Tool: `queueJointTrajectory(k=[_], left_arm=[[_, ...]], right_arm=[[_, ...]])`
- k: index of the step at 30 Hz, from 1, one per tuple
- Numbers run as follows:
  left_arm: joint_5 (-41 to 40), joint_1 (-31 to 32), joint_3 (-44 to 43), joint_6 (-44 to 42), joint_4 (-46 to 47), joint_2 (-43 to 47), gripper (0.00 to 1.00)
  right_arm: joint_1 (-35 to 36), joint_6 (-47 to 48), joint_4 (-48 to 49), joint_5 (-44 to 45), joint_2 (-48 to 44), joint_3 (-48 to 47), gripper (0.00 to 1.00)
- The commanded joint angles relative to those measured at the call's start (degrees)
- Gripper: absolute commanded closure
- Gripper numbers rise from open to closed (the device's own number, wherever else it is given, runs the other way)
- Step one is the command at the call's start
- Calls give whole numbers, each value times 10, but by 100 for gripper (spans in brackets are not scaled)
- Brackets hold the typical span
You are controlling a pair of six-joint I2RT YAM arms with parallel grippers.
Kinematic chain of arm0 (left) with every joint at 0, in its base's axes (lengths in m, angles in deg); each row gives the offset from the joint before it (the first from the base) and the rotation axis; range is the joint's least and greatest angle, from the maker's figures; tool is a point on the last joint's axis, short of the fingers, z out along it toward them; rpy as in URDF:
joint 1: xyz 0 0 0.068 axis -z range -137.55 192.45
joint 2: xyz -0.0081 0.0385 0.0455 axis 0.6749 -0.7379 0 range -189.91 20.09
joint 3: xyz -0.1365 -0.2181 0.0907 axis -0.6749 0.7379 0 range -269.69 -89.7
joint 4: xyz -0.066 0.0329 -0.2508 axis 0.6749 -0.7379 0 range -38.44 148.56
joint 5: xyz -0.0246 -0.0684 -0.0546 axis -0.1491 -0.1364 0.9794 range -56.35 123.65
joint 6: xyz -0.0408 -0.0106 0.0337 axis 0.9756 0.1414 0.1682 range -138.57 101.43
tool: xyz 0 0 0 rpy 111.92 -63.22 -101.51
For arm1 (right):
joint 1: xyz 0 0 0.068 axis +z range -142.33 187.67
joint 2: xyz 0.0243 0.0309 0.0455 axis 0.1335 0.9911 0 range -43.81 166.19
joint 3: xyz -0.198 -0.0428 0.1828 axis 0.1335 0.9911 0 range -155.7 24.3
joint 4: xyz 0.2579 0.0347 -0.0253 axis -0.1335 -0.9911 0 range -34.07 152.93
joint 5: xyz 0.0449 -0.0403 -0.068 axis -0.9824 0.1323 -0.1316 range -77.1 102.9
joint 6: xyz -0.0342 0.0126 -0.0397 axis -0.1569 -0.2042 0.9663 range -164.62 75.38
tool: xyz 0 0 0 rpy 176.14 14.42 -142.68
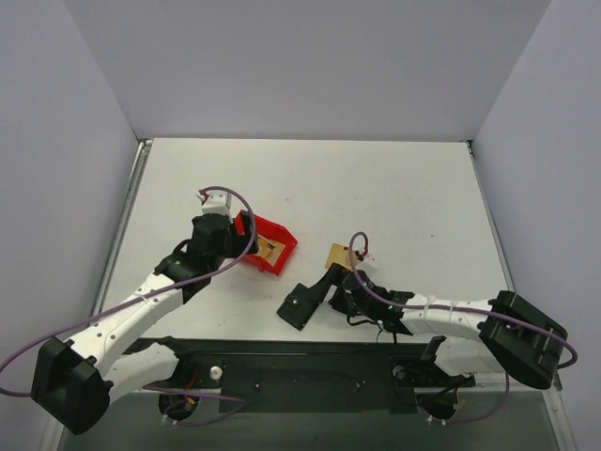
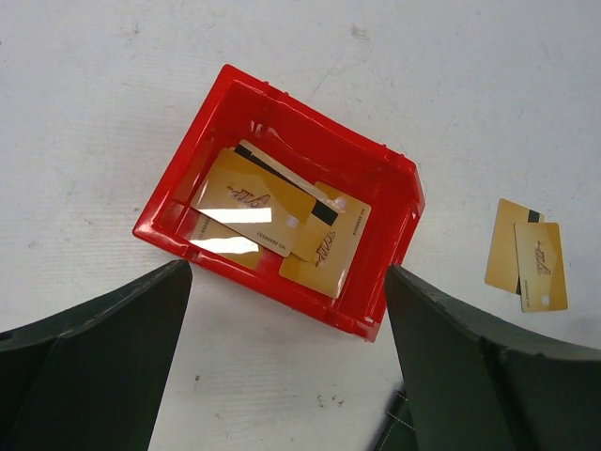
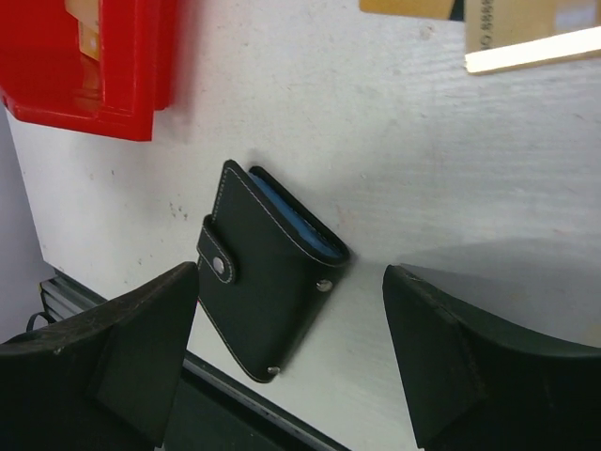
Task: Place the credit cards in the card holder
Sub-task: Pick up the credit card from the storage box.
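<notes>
On the white bench [image 1: 394, 188], credit cards [image 2: 254, 202] lie heaped in a red bin [image 2: 188, 193] under the spread left hand [image 2: 286, 282], two loose cards [image 2: 526, 258] nearby — likely stiff and slick, best pinched by a raised edge — while the spread, empty right hand [image 3: 291, 272] hangs over the card holder [image 3: 263, 291].

White table [image 1: 310, 178] sitting among pale walls [image 1: 300, 66]
Lavender-grey walls are enclosing the table on three sides; soft, even light is falling across it.
</notes>
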Motion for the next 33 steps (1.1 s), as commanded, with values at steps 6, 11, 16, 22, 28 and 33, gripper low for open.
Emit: queueJointTrajectory(k=[6, 11, 16, 22, 28, 33], left_arm=[[15, 17, -27, -8, 34, -18, 5], [15, 25, -29, -8, 32, -20, 5], [13, 28, -28, -8, 28, -11, 5], [13, 28, -22, -6, 29, -8, 5], [15, 28, -21, -10, 32, -16, 5], [18, 28, -20, -11, 33, -16, 5]], right_arm=[[5, -42, -129, 3, -69, 39, 29], [4, -46, -64, -45, -1, 22, 33], [-4, -71, -18, -95, 64, 20, 39], [-25, -83, -12, -114, 100, 23, 53], [-41, -68, -4, -124, 123, 20, 81], [-45, -60, -6, -133, 145, 8, 100]])
